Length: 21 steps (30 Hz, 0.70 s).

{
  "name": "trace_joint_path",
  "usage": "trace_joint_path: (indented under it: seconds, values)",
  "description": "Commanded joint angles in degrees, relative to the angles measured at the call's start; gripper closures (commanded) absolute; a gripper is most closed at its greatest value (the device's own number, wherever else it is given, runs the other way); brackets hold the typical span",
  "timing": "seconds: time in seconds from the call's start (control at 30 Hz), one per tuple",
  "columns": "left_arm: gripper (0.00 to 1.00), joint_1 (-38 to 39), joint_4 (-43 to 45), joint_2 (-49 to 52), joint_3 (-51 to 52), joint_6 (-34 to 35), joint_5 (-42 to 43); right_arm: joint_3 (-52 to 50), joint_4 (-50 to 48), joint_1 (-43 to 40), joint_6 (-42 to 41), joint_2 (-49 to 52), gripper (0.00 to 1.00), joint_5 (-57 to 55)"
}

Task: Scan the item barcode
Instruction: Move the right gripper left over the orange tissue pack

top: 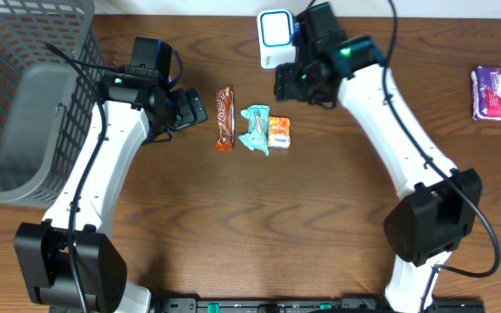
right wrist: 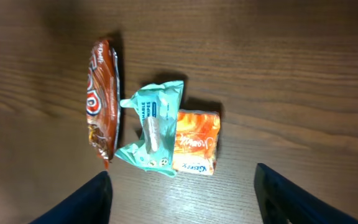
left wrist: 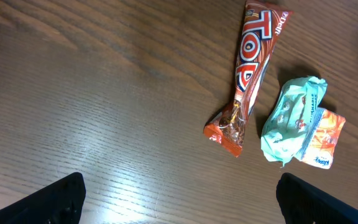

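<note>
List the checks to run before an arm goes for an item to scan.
1. Left gripper open and empty: ok.
2. Right gripper jaws apart, nothing between: ok.
3. Long orange-brown foil snack bar lying flat, uncovered: ok.
4. Teal plastic wipes packet clear of small orange packet: not ok, they touch.
5. Barcode facing up on any item: cannot tell.
6. White boxy scanner with blue face in view at the table's far edge: ok.
</note>
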<state>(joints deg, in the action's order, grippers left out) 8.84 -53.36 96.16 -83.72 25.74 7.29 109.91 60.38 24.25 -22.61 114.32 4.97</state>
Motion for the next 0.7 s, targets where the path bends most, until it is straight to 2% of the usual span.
trace_joint_path:
  seconds: [0.0,0.27,0.5,0.6,0.67]
  values:
    - [0.02,-0.04,-0.15,0.02,-0.5,0.09,-0.72,-0.28,0.31,3.15,-3.54,1.55,0.36,-8.7]
    - [0.02,-0.04,-0.13,0.02,-0.5,0.07,-0.72,-0.59,0.31,7.56,-3.72,4.26,0.32,-13.73]
    - [0.02,-0.04,-0.13,0.02,-0.5,0.07,-0.72,-0.66,0.94,9.05,-3.63,5.29,0.28,-13.9]
    - [0.02,-0.04,-0.13,0.02,-0.5,0.07,-0.72,-0.68,1.01,9.07,-3.48,5.44,0.32,-13.94]
    - [0.02,-0.04,-0.13,0.02,-0.5,0.07,-0.72,-0.9,0.81,9.07,-3.48,5.62,0.39,-13.99]
